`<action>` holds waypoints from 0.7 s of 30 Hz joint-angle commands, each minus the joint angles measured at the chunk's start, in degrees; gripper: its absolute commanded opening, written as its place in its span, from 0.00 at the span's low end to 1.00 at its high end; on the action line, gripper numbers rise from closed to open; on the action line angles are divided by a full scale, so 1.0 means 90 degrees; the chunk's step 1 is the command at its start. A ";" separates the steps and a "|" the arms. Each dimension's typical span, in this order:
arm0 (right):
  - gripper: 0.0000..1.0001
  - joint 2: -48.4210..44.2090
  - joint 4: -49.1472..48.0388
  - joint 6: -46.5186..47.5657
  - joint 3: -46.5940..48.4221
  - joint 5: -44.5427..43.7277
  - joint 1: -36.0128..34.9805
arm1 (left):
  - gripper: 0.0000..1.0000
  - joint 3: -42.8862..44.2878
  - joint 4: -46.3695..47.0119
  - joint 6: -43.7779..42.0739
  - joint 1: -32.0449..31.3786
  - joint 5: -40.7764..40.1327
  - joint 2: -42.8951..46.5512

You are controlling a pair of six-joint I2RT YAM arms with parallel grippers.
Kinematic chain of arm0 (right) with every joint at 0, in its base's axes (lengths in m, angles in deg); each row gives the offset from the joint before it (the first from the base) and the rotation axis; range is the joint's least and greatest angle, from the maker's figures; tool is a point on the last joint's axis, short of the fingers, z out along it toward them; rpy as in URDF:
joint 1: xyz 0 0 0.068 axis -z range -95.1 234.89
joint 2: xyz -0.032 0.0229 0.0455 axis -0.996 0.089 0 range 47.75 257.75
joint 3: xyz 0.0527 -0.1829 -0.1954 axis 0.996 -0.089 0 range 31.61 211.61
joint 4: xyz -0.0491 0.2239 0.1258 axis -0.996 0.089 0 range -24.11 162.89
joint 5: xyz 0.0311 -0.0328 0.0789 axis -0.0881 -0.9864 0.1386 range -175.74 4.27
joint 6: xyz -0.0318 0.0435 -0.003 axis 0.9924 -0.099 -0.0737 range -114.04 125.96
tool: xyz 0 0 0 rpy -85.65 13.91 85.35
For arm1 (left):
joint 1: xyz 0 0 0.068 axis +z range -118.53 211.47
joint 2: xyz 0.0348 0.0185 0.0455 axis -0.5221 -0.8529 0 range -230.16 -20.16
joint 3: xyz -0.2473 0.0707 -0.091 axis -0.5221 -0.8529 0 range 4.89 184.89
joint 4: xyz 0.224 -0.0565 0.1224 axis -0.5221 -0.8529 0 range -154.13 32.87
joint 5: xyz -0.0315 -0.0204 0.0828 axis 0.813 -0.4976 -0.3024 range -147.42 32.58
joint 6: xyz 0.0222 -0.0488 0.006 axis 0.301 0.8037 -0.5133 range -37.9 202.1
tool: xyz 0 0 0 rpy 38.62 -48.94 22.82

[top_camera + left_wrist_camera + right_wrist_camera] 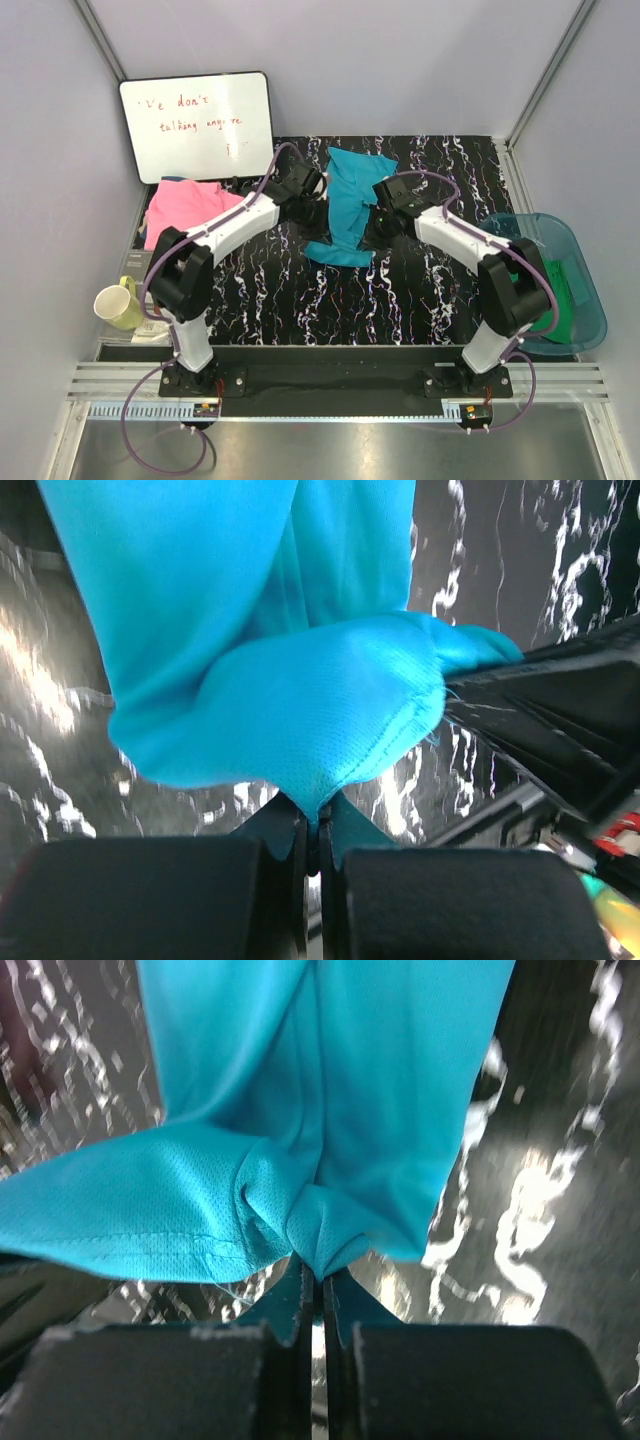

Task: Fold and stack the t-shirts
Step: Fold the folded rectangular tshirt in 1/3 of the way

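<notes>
A teal-blue t-shirt (350,205) hangs bunched between both arms above the middle back of the black marbled table (300,300). My left gripper (312,212) is shut on a fold of its cloth (300,720) from the left. My right gripper (378,228) is shut on another pinch of the same shirt (320,1140) from the right. A pink t-shirt (185,205) lies crumpled at the table's left edge. A green t-shirt (565,290) sits in the tub at the right.
A translucent blue plastic tub (590,310) stands at the right edge. A whiteboard (197,125) leans against the back wall at the left. A yellow-green mug (122,303) stands beside the left arm's base.
</notes>
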 commanded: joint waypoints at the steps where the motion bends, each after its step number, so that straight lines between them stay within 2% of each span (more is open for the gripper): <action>1: 0.01 0.0545 0.0060 0.0525 0.0751 -0.0289 0.0128 | 0.00 0.1013 -0.0103 -0.0361 0.0110 -0.0200 -0.0532; 7: 0.01 0.1258 0.0089 0.0535 0.1473 -0.0308 0.0314 | 0.00 0.2185 -0.0484 -0.0460 0.0412 -0.0102 -0.1412; 8: 0.01 0.1394 0.0128 0.0545 0.1629 -0.0328 0.0333 | 0.03 0.2302 -0.0494 -0.0479 0.0452 -0.0054 -0.1519; 9: 0.01 0.1463 0.0138 0.0555 0.1698 -0.0338 0.0372 | 0.13 0.2613 -0.0562 -0.0508 0.0481 0.0034 -0.1752; 10: 0.01 0.1532 0.0158 0.0545 0.1766 -0.0367 0.0401 | 0.56 0.2838 -0.0679 -0.0595 0.0559 0.0073 -0.1890; 11: 0.01 0.1648 0.0177 0.0545 0.1903 -0.0367 0.0421 | 0.73 0.3073 -0.1018 -0.0654 0.0589 0.0064 -0.2133; 12: 0.01 0.1717 0.0197 0.0545 0.1972 -0.0367 0.0499 | 0.95 0.3442 -0.1186 -0.0703 0.0637 0.0035 -0.2193; 13: 0.01 0.1776 0.0216 0.0545 0.2040 -0.0367 0.0528 | 0.99 0.3523 -0.1294 -0.0800 0.0667 0.0015 -0.2203; 19: 0.06 0.2274 0.0256 0.0555 0.2713 -0.0348 0.0840 | 0.99 0.2764 -0.1286 -0.0996 0.0823 0.0035 -0.1345; 20: 0.21 0.2487 0.0265 0.0555 0.2908 -0.0406 0.0890 | 0.99 0.2646 -0.1266 -0.1026 0.0814 0.0064 -0.1151; 21: 0.31 0.2596 0.0275 0.0574 0.3026 -0.0435 0.0919 | 0.99 0.2355 -0.1237 -0.1036 0.0814 0.0093 -0.1052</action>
